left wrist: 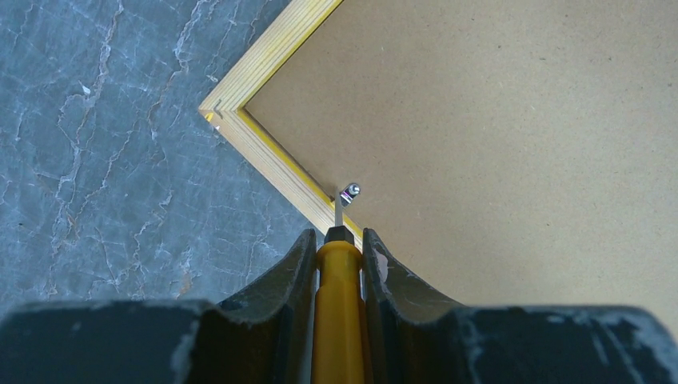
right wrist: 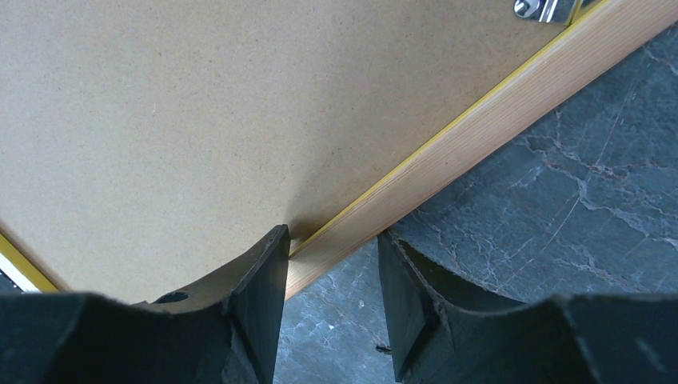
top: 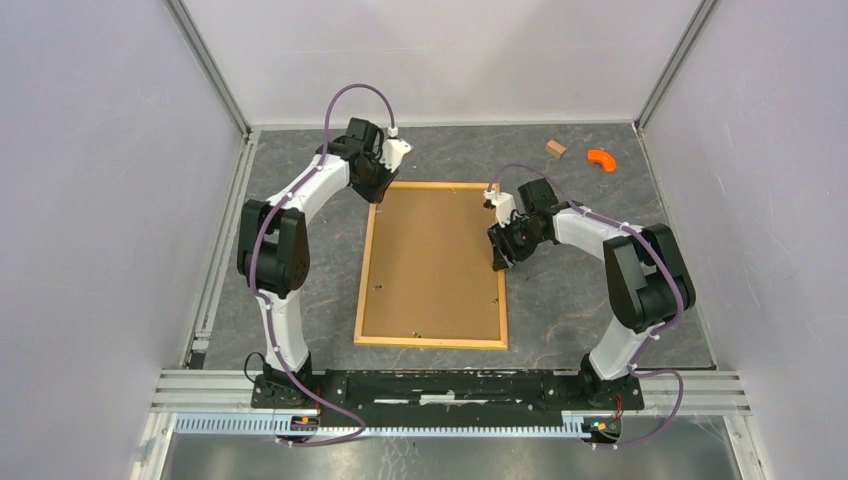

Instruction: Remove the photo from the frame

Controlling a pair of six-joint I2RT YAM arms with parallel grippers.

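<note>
Left gripper [left wrist: 337,240]: closed tight on the yellow handle of a screwdriver [left wrist: 339,320], one finger on each side of the handle.
Screwdriver tip: the metal shank points away from the wrist and meets a small metal clip [left wrist: 348,192] on the backing board [top: 435,260], just inside the frame's rail.
Frame [top: 365,270]: lies flat on the table [top: 570,300] between the two arms, brown back upward, long sides running away from the arm bases.
Frame relative to left gripper: the far left corner lies just ahead of the fingertips and to their left in the left wrist view. The gripper hangs over the rail beside that corner.
Right gripper [right wrist: 332,236]: jaws apart and holding nothing, astride the frame's right rail near the middle of its length.
Right gripper fingers: the inner finger [right wrist: 260,296] is over the backing board and the outer finger [right wrist: 408,296] is over the table. Bare table shows between the rail and the outer finger.
Contact, right side: it cannot be told whether the inner finger touches the board.
Second clip [right wrist: 544,8]: sits on the board by the same rail, at the top edge of the right wrist view.
Photo: hidden; only the frame's back shows.
Far right corner of table: wooden block [top: 556,148] and orange piece [top: 601,158], near each other, well apart from the frame.
</note>
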